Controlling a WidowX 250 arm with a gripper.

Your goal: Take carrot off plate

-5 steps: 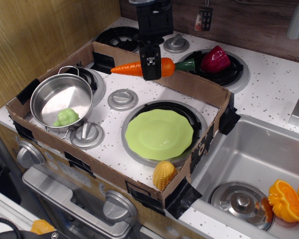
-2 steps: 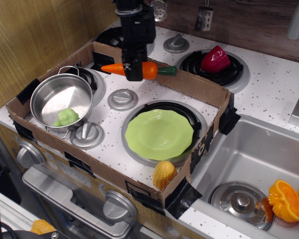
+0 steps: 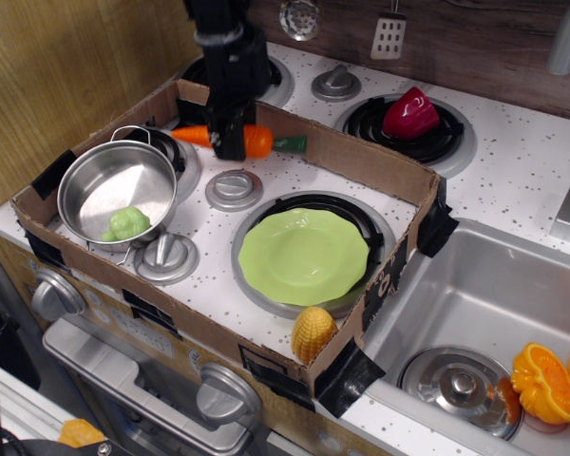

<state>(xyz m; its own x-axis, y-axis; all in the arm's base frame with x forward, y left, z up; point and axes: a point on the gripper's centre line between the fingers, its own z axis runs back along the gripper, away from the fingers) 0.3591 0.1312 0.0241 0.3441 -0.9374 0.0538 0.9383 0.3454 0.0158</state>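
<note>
The end effector [image 3: 231,144] was clamped on the carrot [image 3: 239,141] at mid-length, near the tabletop's far-left corner, clear of the plate [image 3: 303,256]. The carrot appeared rigid, light and slippery; a central grip suited it.

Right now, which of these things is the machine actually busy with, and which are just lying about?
In the job:
carrot, held in the pincer

Just lying about:
green plate, bare
steel pot
corn piece
red pepper
orange halves
</note>
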